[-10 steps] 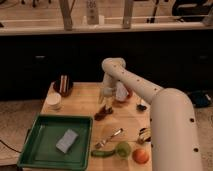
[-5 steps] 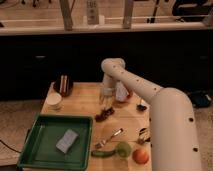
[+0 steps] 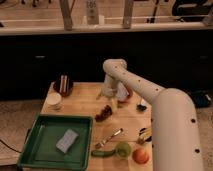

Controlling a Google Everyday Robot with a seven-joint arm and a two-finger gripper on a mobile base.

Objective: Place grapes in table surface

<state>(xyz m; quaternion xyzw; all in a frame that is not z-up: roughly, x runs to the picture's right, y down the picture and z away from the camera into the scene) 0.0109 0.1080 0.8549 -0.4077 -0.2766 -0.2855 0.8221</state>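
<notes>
A dark bunch of grapes [image 3: 103, 114] lies on the wooden table [image 3: 82, 102], near its middle. My gripper [image 3: 112, 102] hangs from the white arm just above and slightly right of the grapes. I cannot tell whether it touches them.
A green tray [image 3: 45, 155] with a grey sponge [image 3: 67, 140] sits at the front left. A white cup [image 3: 54, 101] and a brown object [image 3: 63, 85] stand at the back left. A fork [image 3: 110, 137], a green pepper [image 3: 102, 153], a green apple [image 3: 123, 149] and an orange [image 3: 140, 155] lie at the front right.
</notes>
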